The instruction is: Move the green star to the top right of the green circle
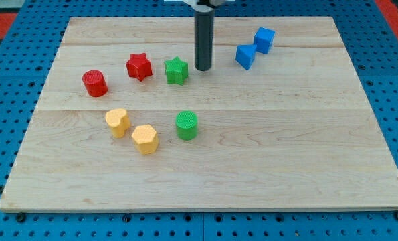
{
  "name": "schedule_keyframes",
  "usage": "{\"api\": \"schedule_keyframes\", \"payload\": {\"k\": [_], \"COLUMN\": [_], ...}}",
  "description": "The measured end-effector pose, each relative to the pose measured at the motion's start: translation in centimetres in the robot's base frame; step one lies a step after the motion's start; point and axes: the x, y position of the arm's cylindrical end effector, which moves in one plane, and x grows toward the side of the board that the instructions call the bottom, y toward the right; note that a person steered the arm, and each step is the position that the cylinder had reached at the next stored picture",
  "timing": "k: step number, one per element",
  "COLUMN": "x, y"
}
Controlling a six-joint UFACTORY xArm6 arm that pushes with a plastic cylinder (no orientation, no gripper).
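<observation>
The green star (176,70) lies on the wooden board in the upper middle of the view. The green circle (186,125) stands below it, near the board's middle, slightly to the right. My tip (203,68) rests on the board just right of the green star, a small gap apart from it. The rod rises straight up out of the view's top.
A red star (138,66) sits left of the green star and a red circle (95,83) further left. Two yellow blocks (118,122) (145,138) lie left of the green circle. Two blue blocks (246,55) (264,39) sit at the upper right. Blue pegboard (11,100) surrounds the board.
</observation>
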Motion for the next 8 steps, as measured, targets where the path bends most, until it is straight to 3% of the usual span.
{"api": "schedule_keyframes", "payload": {"k": [2, 4, 7, 8], "x": [-1.3, 10.5, 18.0, 24.6], "y": [-5.5, -3.8, 7.3, 4.5]}}
